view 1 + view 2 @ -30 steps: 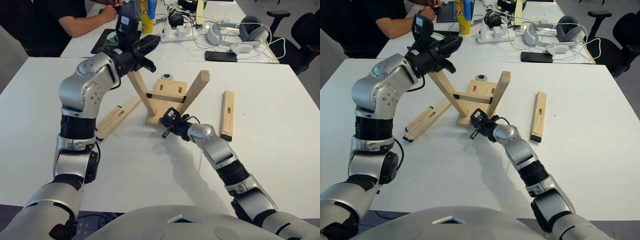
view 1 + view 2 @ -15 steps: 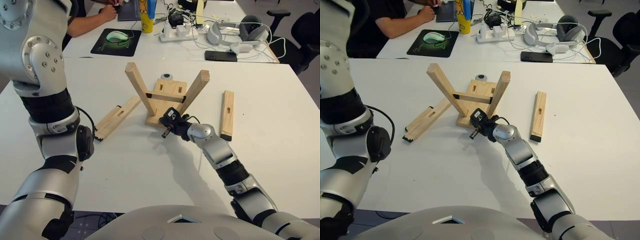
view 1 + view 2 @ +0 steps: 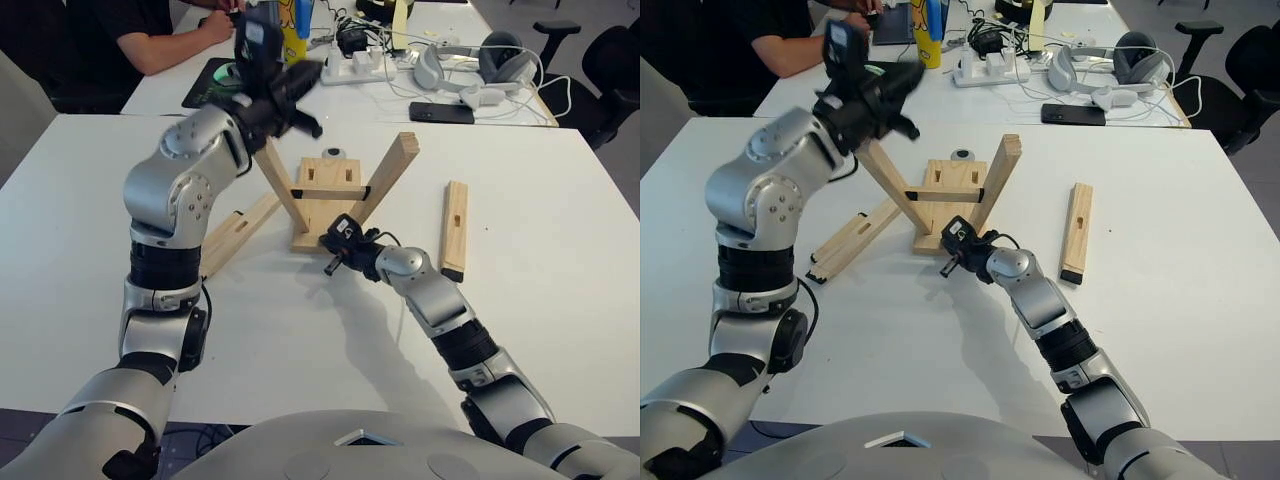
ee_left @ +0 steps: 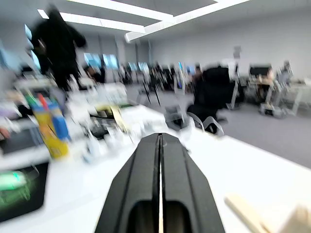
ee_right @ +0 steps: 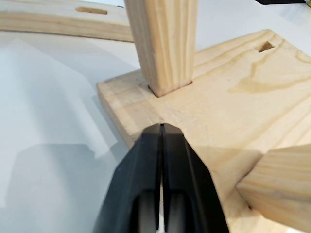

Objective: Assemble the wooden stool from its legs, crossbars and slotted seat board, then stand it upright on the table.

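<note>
Table: a white table (image 3: 560,300), seen from above the robot's arms.
Seat board: the board (image 3: 318,213) lies flat near the table's middle, slotted face up.
Fitted legs: two legs stand in the board and lean apart in a V. The left leg (image 3: 285,190) tilts toward 11 o'clock and the right leg (image 3: 388,180) toward 1 o'clock.
Crossbar: a short crossbar (image 3: 330,193) joins the two legs partway up.
Loose parts: one slotted piece (image 3: 245,222) lies flat at 9 o'clock from the board, close beside it. A second slotted piece (image 3: 455,228) lies flat at 3 o'clock, apart from the board.
Left gripper: the left gripper (image 4: 160,141) is raised at 11 o'clock from the board, by the top end of the left leg. Its fingers are pressed together with nothing between them. Whether it touches the leg cannot be told.
Right gripper: the right gripper (image 5: 162,128) sits low at the board's 6 o'clock edge, just in front of the left leg's socket. Its fingers are together and empty, with the tip at the board's edge.
Behind: a second desk at 12 o'clock holds headphones (image 3: 480,60), a phone (image 3: 440,112) and a mouse pad (image 3: 205,85).
</note>
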Robot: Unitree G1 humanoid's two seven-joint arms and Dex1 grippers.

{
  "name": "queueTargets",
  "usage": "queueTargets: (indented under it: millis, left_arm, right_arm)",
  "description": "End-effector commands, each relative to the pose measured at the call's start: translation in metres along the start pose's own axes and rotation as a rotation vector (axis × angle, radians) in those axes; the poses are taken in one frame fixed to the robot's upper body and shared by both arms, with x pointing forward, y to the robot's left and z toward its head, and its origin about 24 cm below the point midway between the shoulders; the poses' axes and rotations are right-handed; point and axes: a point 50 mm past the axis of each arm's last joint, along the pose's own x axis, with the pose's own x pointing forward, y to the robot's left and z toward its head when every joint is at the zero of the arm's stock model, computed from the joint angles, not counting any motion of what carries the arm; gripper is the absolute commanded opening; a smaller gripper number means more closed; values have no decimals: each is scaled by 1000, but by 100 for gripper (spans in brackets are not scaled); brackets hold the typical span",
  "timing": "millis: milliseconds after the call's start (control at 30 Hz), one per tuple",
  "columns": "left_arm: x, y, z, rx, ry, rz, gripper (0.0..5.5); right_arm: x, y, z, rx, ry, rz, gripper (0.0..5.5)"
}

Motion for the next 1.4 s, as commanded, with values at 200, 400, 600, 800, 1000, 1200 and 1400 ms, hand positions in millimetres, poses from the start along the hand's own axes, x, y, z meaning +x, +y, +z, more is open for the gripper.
queueTargets:
  millis: [200,400,600,800,1000,1200,1400]
  left_arm:
    - [-25,19,92,243,-407,171,1]
    - [-35,-20,-85,-222,319,-80,1]
    - [-36,-17,-111,-224,427,-51,1]
    - [-19,6,-33,-1,36,88,1]
    - [-47,28,-28,162,-23,237,1]
    - [-81,28,-51,165,63,308,1]
    - [-123,21,-75,207,159,398,1]
  right_arm:
    - [-6,5,-66,111,305,-1,0]
    - [-7,7,-67,113,309,7,0]
    - [-6,8,-68,110,325,28,0]
    - [-4,6,-65,96,300,25,0]
    - [-2,3,-58,109,257,-25,0]
    - [9,1,-53,195,278,-105,0]
    - [-6,-8,-15,108,16,-184,0]
